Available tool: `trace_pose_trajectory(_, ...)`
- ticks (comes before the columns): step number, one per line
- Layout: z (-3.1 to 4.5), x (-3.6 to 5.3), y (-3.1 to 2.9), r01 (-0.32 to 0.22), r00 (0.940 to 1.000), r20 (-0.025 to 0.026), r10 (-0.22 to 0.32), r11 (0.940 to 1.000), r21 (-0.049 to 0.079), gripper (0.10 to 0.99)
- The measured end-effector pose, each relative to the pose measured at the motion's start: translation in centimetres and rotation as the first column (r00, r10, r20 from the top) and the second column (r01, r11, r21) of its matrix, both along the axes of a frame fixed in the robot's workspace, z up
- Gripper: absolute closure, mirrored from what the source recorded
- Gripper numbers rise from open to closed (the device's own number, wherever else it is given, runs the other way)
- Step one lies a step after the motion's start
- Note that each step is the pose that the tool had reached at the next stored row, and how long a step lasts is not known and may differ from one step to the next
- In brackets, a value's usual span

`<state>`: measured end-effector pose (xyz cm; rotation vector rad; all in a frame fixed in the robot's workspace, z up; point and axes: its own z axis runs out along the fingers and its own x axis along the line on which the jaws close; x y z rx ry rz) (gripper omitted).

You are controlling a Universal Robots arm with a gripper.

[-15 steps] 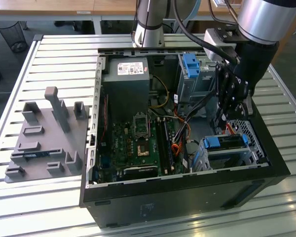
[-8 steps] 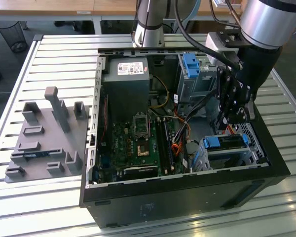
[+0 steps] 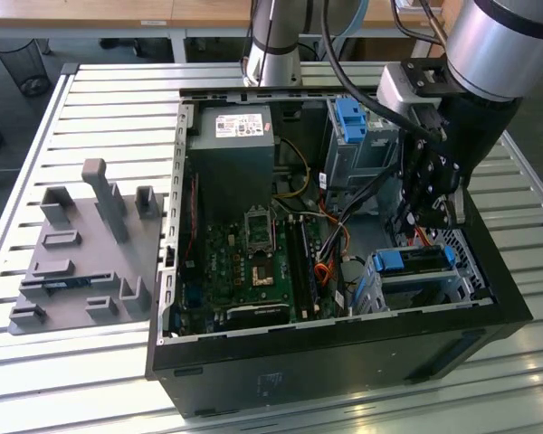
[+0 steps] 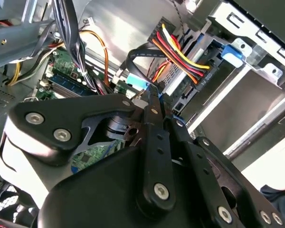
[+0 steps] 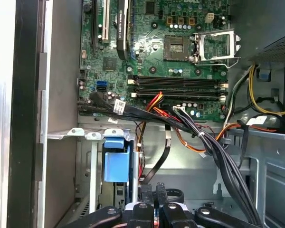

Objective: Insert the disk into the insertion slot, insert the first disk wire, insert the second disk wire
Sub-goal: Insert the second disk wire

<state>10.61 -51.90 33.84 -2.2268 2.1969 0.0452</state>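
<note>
The disk [image 3: 414, 261], in its bright blue carrier, sits inside the insertion slot [image 3: 434, 291] at the exterior view's right end of the open computer case. A disk wire with red, yellow and black strands [image 4: 192, 64] is plugged into the disk's end. My gripper [image 3: 432, 217] reaches down into the case just above the disk. In the second wrist view the gripper [image 4: 154, 97] is shut on the light-blue plug [image 4: 138, 80] of a flat black disk wire. The first wrist view has that black wire [image 5: 160, 159] running to the gripper [image 5: 153, 209], beside the blue carrier [image 5: 116, 160].
A taller grey bay with a blue latch [image 3: 353, 117] stands behind the gripper. The motherboard [image 3: 253, 262], power supply [image 3: 231, 145] and cable bundles [image 5: 213, 147] crowd the case. A grey fixture plate [image 3: 81, 253] lies on the slatted table at the exterior view's left.
</note>
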Motion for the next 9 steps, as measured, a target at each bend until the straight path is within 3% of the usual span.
trace_pose_trajectory(9, -0.01, 0.00, -1.11, 0.000, 1.0000, 0.0000, 0.000, 1.0000, 0.000, 0.937)
